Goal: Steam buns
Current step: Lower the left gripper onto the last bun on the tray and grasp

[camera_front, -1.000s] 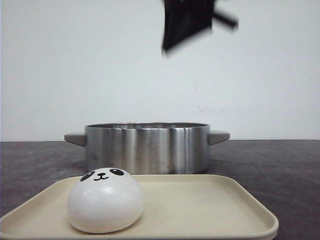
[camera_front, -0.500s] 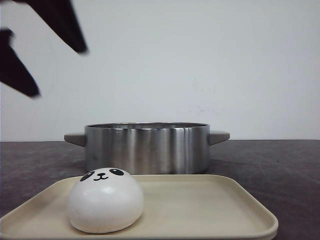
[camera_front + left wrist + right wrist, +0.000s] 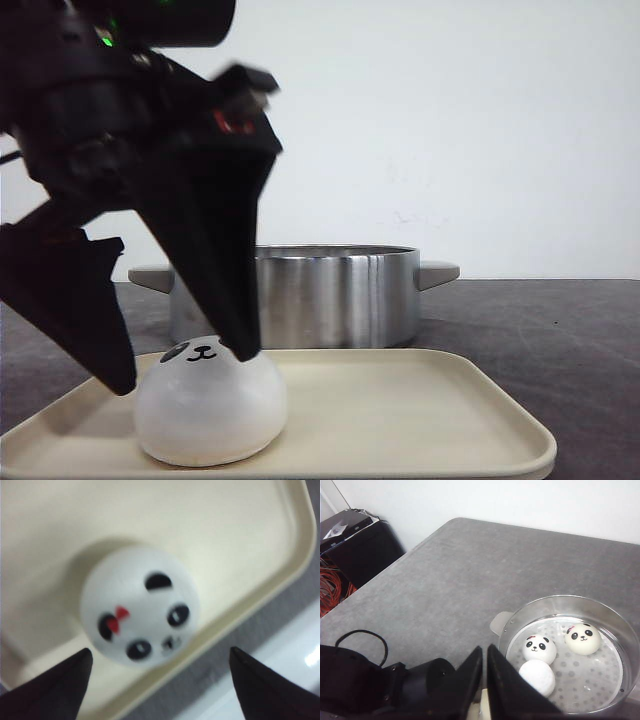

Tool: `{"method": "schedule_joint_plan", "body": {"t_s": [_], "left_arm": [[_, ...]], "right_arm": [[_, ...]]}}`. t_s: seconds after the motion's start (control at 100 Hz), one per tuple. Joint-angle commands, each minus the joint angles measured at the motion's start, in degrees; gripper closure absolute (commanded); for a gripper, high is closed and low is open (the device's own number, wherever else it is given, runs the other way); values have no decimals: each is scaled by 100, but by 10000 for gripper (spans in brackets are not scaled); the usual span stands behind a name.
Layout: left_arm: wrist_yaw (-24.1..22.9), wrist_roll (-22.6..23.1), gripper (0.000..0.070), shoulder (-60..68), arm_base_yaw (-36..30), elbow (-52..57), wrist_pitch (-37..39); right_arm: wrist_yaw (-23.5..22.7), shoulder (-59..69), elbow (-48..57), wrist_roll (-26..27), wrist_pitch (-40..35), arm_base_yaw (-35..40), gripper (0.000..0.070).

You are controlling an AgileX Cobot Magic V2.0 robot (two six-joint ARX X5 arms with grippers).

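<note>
While the left gripper (image 3: 180,370) hangs with its fingers spread wide, one tip sits at 9 o'clock of the last bun (image 3: 211,404) and the other touches or nearly touches its crown near 12; contact cannot be confirmed. That bun rests on the left part of the cream tray (image 3: 420,420), face toward the camera. Left wrist view: same bun (image 3: 140,611) lies between the parted fingertips (image 3: 55,692), red bow mark on its head. At 12 o'clock behind the tray stands the steel pot (image 3: 335,295). Right wrist view: three buns (image 3: 540,649) lie inside the pot (image 3: 615,630) on its perforated floor; right gripper (image 3: 484,667) has fingers nearly pressed together, holding nothing.
</note>
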Motion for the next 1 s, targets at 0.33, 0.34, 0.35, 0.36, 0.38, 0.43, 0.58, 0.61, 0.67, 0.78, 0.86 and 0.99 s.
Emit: {"method": "schedule_joint_plan", "body": {"t_s": [0.33,0.34,0.35,0.36,0.38,0.43,0.58,0.61,0.67,0.78,0.86,0.99], "left_arm": [[-621,-328,185,201,-81,81,297],[-619,-328,185,210,-83,81,304],[-619,-328,185,223,-85,81,317],[-619,-330,185,236,-85,81,328],[-614,-332,185,269,-94,81,354],[-619,-376,186,345,-116,81,402],[-621,-472,192,573,-127,81,544],[-621,-474,198,603,-127,81,544],[-625,-472,264,684,-127,81,520],[-719,-428,646,772,-127,81,457],[-809,-396,690,767,-164,90,516],[-872,-299,690,518,-184,341,501]], "right_arm": [[-39,57,103,20,42,177,692],[-39,57,103,17,42,177,692],[-39,57,103,17,39,177,692],[-39,57,103,17,39,177,692],[-39,57,103,17,39,177,692],[-39,57,103,17,42,177,692],[-42,57,103,13,42,177,692],[-44,57,103,11,39,177,692],[-72,57,103,-2,39,177,692],[-177,55,103,-2,39,177,692],[-177,55,103,-4,39,177,692],[-238,55,103,-2,39,177,692]]}}
